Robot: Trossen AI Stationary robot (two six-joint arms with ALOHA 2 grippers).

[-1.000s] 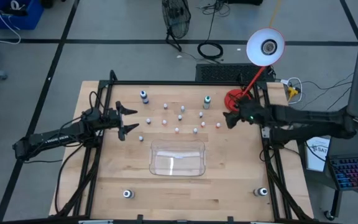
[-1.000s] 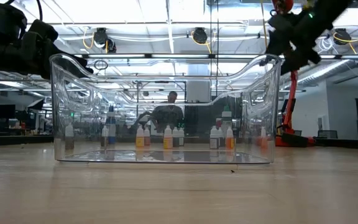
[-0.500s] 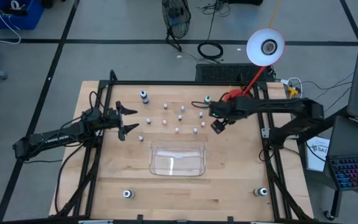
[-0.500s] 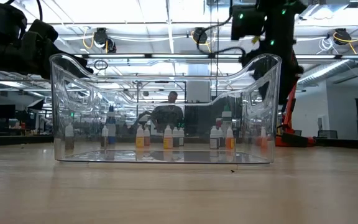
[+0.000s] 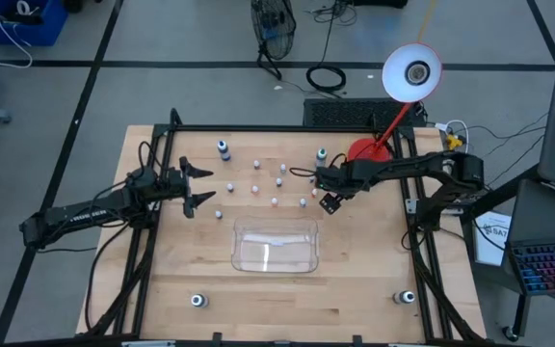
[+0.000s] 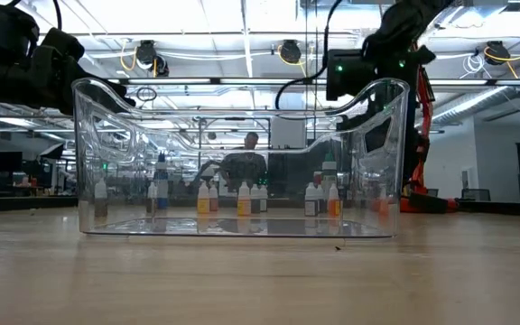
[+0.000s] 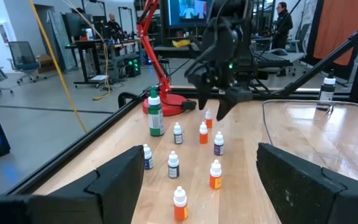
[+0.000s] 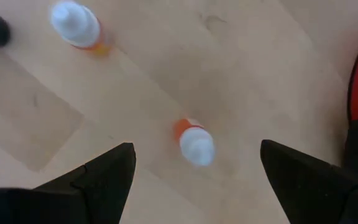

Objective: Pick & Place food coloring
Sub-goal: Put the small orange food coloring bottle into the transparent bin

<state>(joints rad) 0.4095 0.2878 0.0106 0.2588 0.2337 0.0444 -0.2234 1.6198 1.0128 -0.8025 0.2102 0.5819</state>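
Note:
Several tiny food coloring bottles point(image 5: 279, 181) stand upright on the far middle of the wooden table; the left wrist view shows white caps over orange and dark bodies point(image 7: 202, 133). Two larger dark bottles point(image 5: 224, 149) point(image 5: 322, 156) stand behind them. My right gripper point(image 5: 324, 189) hangs open, pointing down, over the right part of the cluster. One orange bottle point(image 8: 194, 142) stands on the table below the gap between its fingers, untouched. My left gripper point(image 5: 205, 187) stays open and level left of the cluster, with nothing between its fingers.
A clear plastic tray point(image 5: 275, 247) sits in the table's middle, nearer than the bottles. Two more dark bottles point(image 5: 198, 300) point(image 5: 406, 297) stand near the front corners. A red desk lamp's base point(image 5: 362, 150) sits at the far right behind my right arm.
My right gripper has come down, tipping from slanted to pointing nearly straight down over the right end of the bottle cluster. It has stayed open. The bottles and tray have not moved.

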